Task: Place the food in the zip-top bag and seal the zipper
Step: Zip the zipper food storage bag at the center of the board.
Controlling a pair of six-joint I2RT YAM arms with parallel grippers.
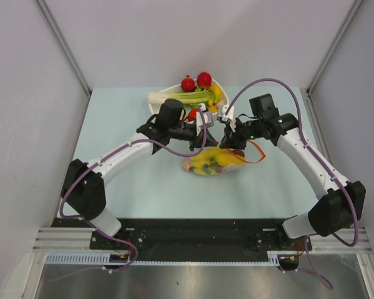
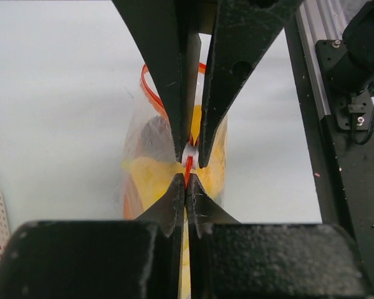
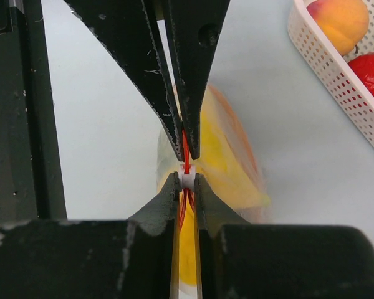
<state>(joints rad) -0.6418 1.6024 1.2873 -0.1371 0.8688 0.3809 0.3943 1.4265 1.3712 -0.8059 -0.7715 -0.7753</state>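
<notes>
Left end effector (image 2: 188, 163) is clenched: its two black fingers (image 2: 168, 75) press together on the zipper (image 2: 151, 93), the thin orange-red strip at the mouth of the zip-top bag (image 1: 213, 163). A small white piece sits on the strip right at the fingertips. It is perhaps the slider, but the view is too close for me to be sure. To the right of the fingers the strip curves away in a loose loop.

The clear bag is in the middle of the light blue desk (image 1: 124, 180), between the two arms and just in front of them. Its body rests on the desk and its mouth is lifted toward the two end effectors. The food (image 2: 151, 177) is inside the bag. Through the plastic I see mostly yellow, with a darker piece above it in the left wrist view and small dark green and reddish spots in the top view.

Right end effector (image 3: 187, 163) is clenched too, grasping the same strip. The two end effectors are very near each other.

Farther right in the right wrist view is a white slatted basket (image 3: 327, 59), apart from the bag. It holds a peach-coloured fruit (image 3: 343, 22) and a red fruit (image 3: 373, 68). In the top view a green-white leek (image 1: 181, 98) also lies in it.
</notes>
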